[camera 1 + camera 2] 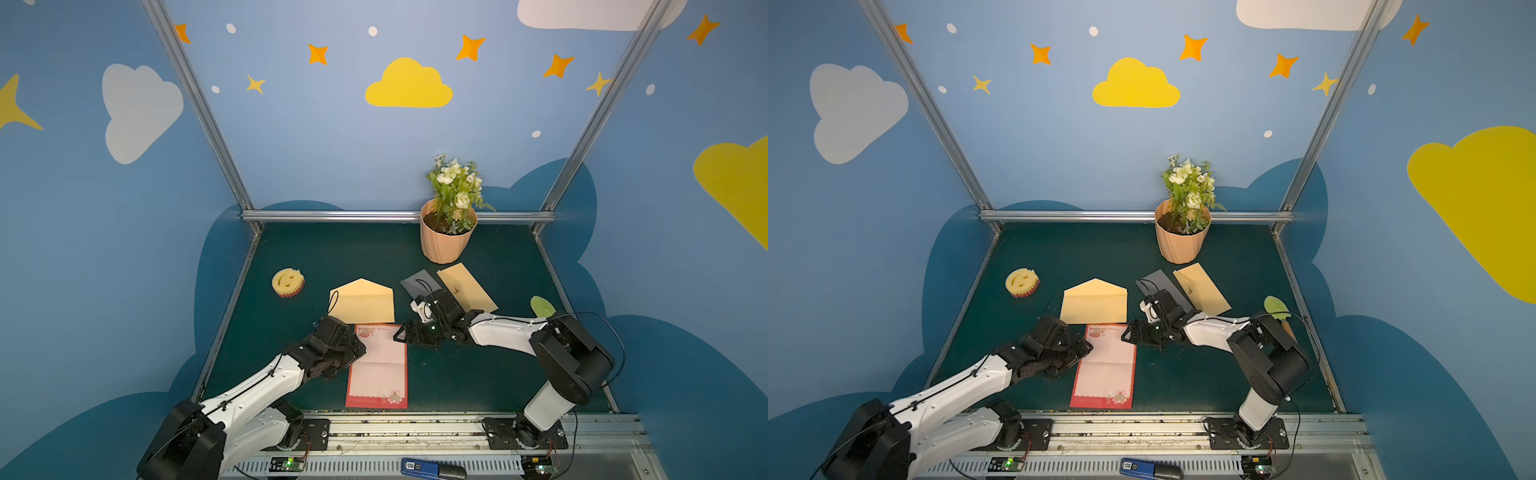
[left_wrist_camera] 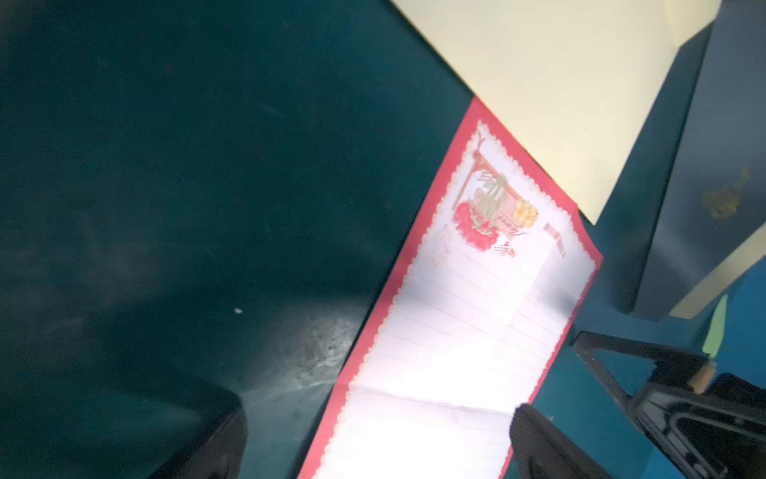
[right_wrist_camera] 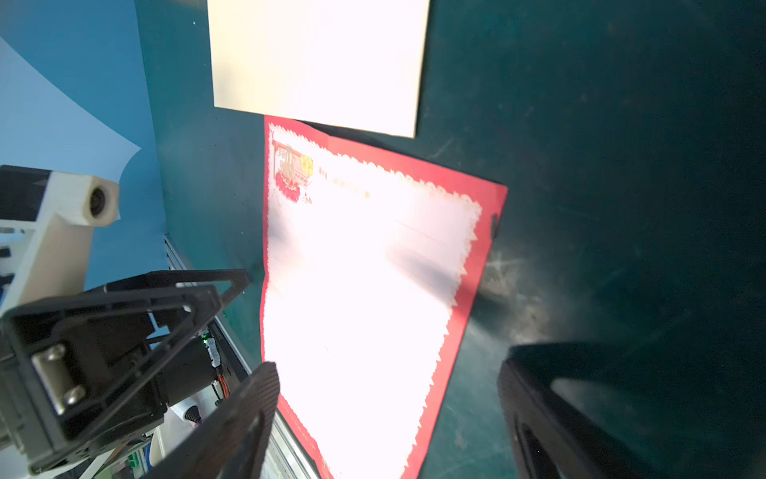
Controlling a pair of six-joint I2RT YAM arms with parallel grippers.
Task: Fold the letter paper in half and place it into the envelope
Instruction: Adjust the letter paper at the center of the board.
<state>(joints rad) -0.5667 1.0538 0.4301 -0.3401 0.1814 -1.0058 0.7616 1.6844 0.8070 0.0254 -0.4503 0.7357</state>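
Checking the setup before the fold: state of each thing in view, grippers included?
letter paper: unfolded, flat, far edge meeting the front envelope
front envelope: flap open, lying flat
second envelope: flat, flap not showing
left gripper: open, empty, at the letter paper's left edge
right gripper: open, empty, at its far right corner
flower pot: upright
sponge: face up

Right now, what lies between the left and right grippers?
The far half of the letter lies between the left gripper and the right gripper, in both top views.
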